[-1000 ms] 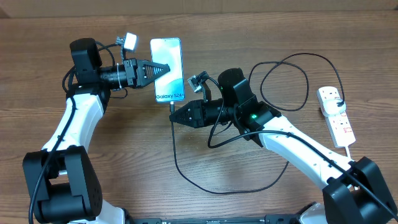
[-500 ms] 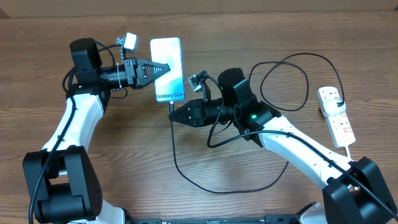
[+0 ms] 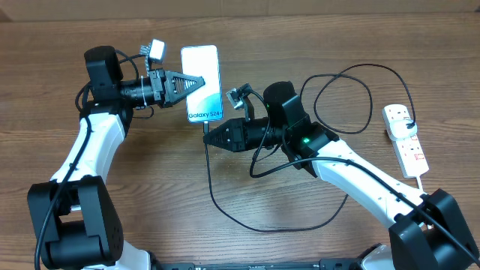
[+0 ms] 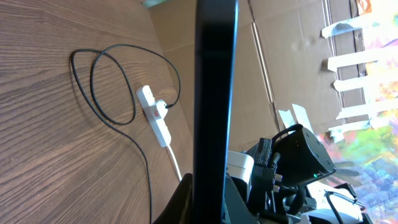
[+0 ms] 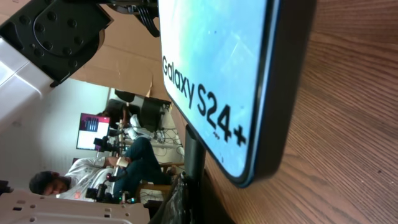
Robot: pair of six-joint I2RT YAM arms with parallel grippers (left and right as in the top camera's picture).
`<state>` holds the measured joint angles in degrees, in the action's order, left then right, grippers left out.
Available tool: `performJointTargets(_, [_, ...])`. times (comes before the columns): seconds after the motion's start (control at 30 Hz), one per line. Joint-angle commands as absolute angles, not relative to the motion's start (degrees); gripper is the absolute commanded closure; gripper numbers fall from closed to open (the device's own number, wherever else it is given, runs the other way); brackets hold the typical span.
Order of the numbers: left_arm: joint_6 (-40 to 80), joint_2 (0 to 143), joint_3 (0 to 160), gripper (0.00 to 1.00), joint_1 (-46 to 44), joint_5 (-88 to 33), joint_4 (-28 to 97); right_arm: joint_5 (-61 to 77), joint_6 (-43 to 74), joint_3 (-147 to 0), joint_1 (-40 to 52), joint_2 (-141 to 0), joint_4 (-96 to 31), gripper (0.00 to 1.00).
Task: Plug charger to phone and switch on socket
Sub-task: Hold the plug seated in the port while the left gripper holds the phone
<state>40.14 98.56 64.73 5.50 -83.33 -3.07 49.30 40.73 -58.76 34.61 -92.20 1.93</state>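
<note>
The phone point(image 3: 202, 79) has a lit screen and "Galaxy S24+" at its near end. My left gripper point(image 3: 198, 81) is shut on its left side. In the left wrist view the phone point(image 4: 214, 93) is a dark edge-on bar rising from between the fingers point(image 4: 186, 202). My right gripper point(image 3: 208, 139) is shut on the charger connector point(image 3: 207, 127), whose tip meets the phone's near end. The right wrist view shows that connector point(image 5: 193, 158) under the screen point(image 5: 217, 68). The black charger cable point(image 3: 255, 227) loops over the table to the white socket point(image 3: 406, 141) at the far right.
The cable makes a large loop point(image 3: 345, 97) between my right arm and the socket. The socket's white cord point(image 3: 424, 180) runs toward the front edge. Brown cardboard point(image 3: 300, 11) lines the table's back edge. The arm bases point(image 3: 75, 225) stand at the two front corners.
</note>
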Motion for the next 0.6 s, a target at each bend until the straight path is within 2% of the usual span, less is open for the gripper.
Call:
performJointTargets(0.0, [40.2, 98.1, 65.0, 0.96, 5.2, -86.1, -3.2, 46.2, 40.7, -59.7, 34.4, -91.8, 2.9, 0.96])
performJointTargets(0.23, [38.5, 98.1, 65.0, 0.96, 5.2, -88.6, -3.3, 40.9, 40.2, -59.7, 34.3, -91.8, 3.5, 0.96])
performJointTargets(0.57, [36.7, 98.1, 65.0, 0.96, 4.8, -90.1, -3.2, 41.6, 40.5, -59.8, 34.3, -91.8, 10.5, 0.95])
